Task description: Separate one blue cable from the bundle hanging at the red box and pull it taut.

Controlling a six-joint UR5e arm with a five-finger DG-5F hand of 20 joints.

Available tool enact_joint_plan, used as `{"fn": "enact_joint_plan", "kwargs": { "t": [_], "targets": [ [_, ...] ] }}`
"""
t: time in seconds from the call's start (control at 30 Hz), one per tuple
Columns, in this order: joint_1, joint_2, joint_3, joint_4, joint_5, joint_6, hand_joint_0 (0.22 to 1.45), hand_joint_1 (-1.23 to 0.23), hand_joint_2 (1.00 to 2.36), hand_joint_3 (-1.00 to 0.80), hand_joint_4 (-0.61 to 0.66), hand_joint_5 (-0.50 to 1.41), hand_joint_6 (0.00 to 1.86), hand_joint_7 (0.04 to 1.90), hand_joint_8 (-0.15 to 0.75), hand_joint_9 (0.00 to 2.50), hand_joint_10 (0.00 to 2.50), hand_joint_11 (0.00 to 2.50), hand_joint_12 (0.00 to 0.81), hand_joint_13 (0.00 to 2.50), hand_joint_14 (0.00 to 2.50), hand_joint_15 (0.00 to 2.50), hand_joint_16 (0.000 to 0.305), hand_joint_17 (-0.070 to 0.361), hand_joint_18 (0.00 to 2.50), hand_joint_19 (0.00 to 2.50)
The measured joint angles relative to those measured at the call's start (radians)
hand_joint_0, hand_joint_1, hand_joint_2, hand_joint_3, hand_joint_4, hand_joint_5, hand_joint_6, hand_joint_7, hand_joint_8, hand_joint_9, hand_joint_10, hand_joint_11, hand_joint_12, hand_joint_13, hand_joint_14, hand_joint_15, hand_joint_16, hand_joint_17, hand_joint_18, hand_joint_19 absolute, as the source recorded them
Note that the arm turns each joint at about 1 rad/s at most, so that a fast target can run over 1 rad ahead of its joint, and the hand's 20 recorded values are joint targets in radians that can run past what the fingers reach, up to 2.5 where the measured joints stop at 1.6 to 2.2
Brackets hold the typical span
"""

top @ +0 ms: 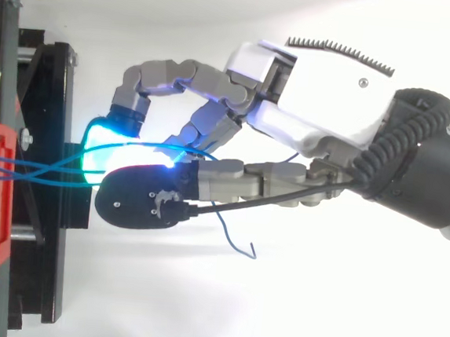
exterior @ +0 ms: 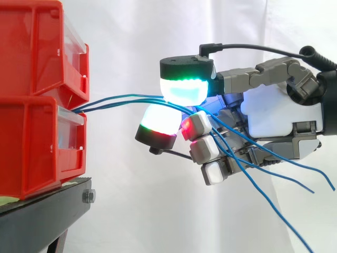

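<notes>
Two red bins (exterior: 37,95) are sitting stacked on a black stand (exterior: 47,203) at the left of the side view. Both are running off the frame edge, so their backs are cut off, and from above the left edge is cutting them too. Reaching in from the right, the hand (exterior: 274,116) is losing its wrist past the frame edge. Its fingers are curling, and two big glowing pads (exterior: 181,89) are closing one above the other on the blue cables (exterior: 121,100), grasping them. How many strands are actually lying between the pads is hard to make out, since the upper pad is covering that stretch. Several thin blue cables are coming out at the lower bin's front lip, where their roots are hidden. They are running nearly level and close together to the pads. Past the fingers they are fanning out and drooping down to the right, with one leaving the bottom edge. From above, one loose end (top: 241,249) is curling below the hand.
</notes>
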Motion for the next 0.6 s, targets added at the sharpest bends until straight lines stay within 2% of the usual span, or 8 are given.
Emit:
{"fn": "enact_joint_plan", "kwargs": {
  "t": [0.1, 0.23, 0.27, 0.33, 0.5, 0.57, 0.6],
  "targets": [
    [0.001, 0.0, 0.0, 0.001, 0.003, 0.0, 0.76, -0.73, 1.02, -0.12, 0.24, -0.11, 0.5, 1.18, 0.318, 1.13, 0.03, 1.07, 0.418, 1.0, 0.03, 0.89, 0.049, 0.111, 0.88, 0.81],
    [0.004, -0.001, 0.0, -0.001, 0.006, 0.0, 0.8, -0.78, 1.02, -0.28, 0.23, -0.11, 0.5, 1.21, 0.313, 1.1, 0.03, 1.09, 0.414, 0.96, 0.03, 0.88, 0.049, 0.109, 0.85, 0.78],
    [0.005, -0.001, 0.0, -0.001, 0.006, 0.0, 0.79, -0.84, 1.01, -0.36, 0.23, -0.11, 0.5, 1.21, 0.312, 1.1, 0.03, 1.07, 0.414, 0.95, 0.03, 0.86, 0.049, 0.109, 0.86, 0.74],
    [0.006, -0.001, 0.0, -0.002, 0.008, 0.0, 0.79, -0.86, 1.0, -0.49, 0.23, -0.11, 0.5, 1.22, 0.307, 1.08, 0.03, 1.09, 0.411, 0.93, 0.03, 0.83, 0.049, 0.109, 0.85, 0.71],
    [0.007, -0.001, 0.0, -0.003, 0.01, 0.002, 0.64, -0.84, 1.0, -0.5, 0.23, -0.1, 0.5, 1.27, 0.304, 1.08, 0.03, 1.1, 0.409, 0.87, 0.03, 0.77, 0.049, 0.111, 0.83, 0.68],
    [0.007, -0.001, 0.0, -0.005, 0.01, 0.003, 0.54, -0.72, 1.0, -0.5, 0.24, -0.09, 0.5, 1.29, 0.319, 1.1, 0.03, 1.09, 0.421, 0.87, 0.03, 0.76, 0.052, 0.116, 0.84, 0.7],
    [0.007, 0.0, 0.0, -0.008, 0.01, 0.006, 0.54, -0.71, 1.0, -0.5, 0.24, -0.09, 0.5, 1.29, 0.326, 1.11, 0.03, 1.09, 0.421, 0.88, 0.03, 0.76, 0.052, 0.117, 0.85, 0.7]
  ]
}}
